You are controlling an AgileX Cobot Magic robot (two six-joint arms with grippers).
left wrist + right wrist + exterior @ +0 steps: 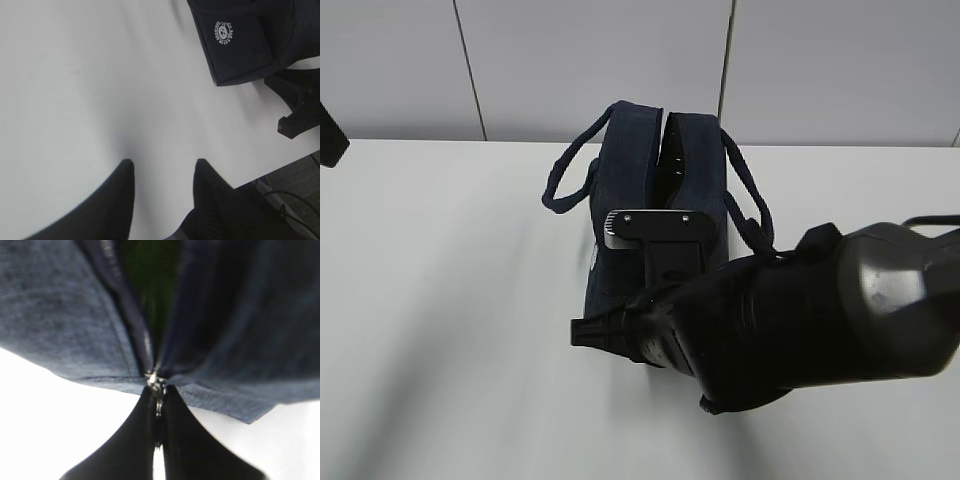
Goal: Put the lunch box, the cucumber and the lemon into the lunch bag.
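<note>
Left gripper [162,175]: hovers over bare table [75,100], fingers spread, nothing between them. Idle, well left of the work.

Lunch bag [625,190]: stands mid-table, dark navy, handles drooping either side. White logo [225,34] on the end panel that faces the left wrist view. Top seam gapes along most of its length in the exterior view.

Inside the gap: a dark green shape [150,275], blurred. Probably the cucumber, already in the bag; cannot tell for sure. Lunch box and lemon not seen in any view, nor on the table; likely inside, but that is judgement only.

Right gripper [159,435]: fingers pressed together on the zipper pull [156,387] at the near end of the bag, the metal piece sitting just at their tips. Arm body hides much of the bag's near end in the exterior view.

Step in hand, as I read it: closing the zipper, packing apparently done. To do it well:
- keep the pinch firm on the pull, it is small and could slip
- draw straight along the seam, not upward, or the bag lifts
- bag is unbraced; left gripper could steady the far end
- watch fabric bunching ahead of the slider
</note>
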